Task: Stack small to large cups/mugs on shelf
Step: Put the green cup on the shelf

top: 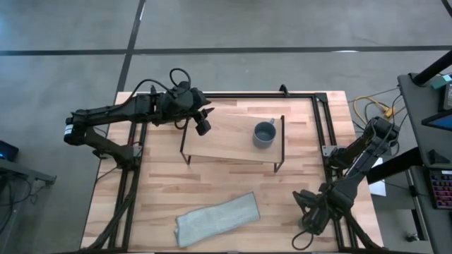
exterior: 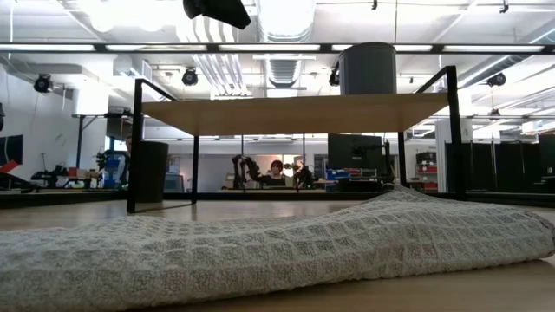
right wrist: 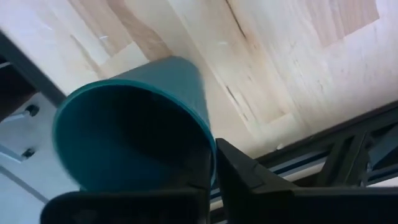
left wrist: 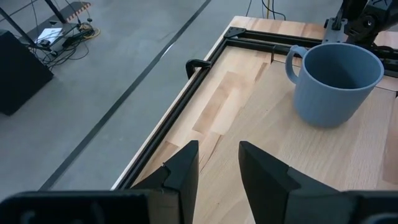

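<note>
A grey-blue mug (top: 264,134) stands upright on the light-wood shelf (top: 226,144), toward its right end; it also shows in the low view (exterior: 368,68). My left gripper (top: 203,125) is open and empty above the shelf's far left corner, its fingers (left wrist: 186,168) pointing toward the mug (left wrist: 336,78). My right gripper (top: 311,212) is near the table's near right corner, shut on a dark teal-green cup (right wrist: 134,130). A dark cup (exterior: 149,173) stands on the table behind the shelf's left legs. My right gripper holds the teal-green cup by its rim wall (right wrist: 208,149). One finger (right wrist: 249,177) lies outside the wall, and the other appears to be inside the cup. The cup's mouth faces the wrist and its base points away toward the tabletop. Whether it is lifted clear, I cannot tell.
A folded pale waffle cloth (top: 215,219) lies on the table near the front edge, left of my right gripper; it fills the foreground of the low view (exterior: 286,243). A black metal frame (top: 318,120) runs along the table's far and right sides.
</note>
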{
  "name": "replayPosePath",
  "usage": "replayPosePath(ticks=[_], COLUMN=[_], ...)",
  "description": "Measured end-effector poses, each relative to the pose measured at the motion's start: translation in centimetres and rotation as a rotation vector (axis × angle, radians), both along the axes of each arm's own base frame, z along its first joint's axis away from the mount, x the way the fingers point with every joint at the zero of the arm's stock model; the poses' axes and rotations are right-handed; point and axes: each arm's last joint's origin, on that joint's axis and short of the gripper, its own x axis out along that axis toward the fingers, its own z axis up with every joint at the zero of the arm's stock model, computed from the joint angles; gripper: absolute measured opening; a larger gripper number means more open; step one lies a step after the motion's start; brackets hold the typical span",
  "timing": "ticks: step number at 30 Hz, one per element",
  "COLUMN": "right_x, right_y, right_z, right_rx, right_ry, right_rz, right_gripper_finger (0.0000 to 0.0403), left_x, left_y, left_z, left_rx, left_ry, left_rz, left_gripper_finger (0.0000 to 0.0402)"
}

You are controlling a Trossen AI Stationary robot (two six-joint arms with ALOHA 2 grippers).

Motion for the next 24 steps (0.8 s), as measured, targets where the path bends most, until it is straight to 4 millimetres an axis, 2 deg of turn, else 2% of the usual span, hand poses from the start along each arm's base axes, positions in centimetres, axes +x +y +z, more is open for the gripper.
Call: replayPosePath(ticks=[7, 14, 19, 24], right_x=[0.9, 3.1, 5.2, 7.0], right_y=[0.2, -0.8, -2.7, -6.1], right_z=[3.0, 7.8, 11.9, 14.6], right_rx=[0.036, 0.058, 0.019, -0.082], right_ry=[-0.030, -0.176, -0.379, -0.489], right_rz=[-0.021, 0.018, 0.078, 0.126], right_gripper_finger=[0.0010, 0.0009, 0.0009, 0.0009], left_x=[0.0, -0.2, -0.4, -0.4], left_y=[0.0, -0.1, -0.1, -0.1], left_z=[0.4, 1.3, 2.0, 2.4], left_rx=[0.002, 0.007, 0.011, 0.012], left_ry=[-0.013, -0.039, -0.061, -0.077], left_rz=[-0.001, -0.003, -0.003, -0.004], left_gripper_finger=[0.0101, 0.0101, 0.0101, 0.0101])
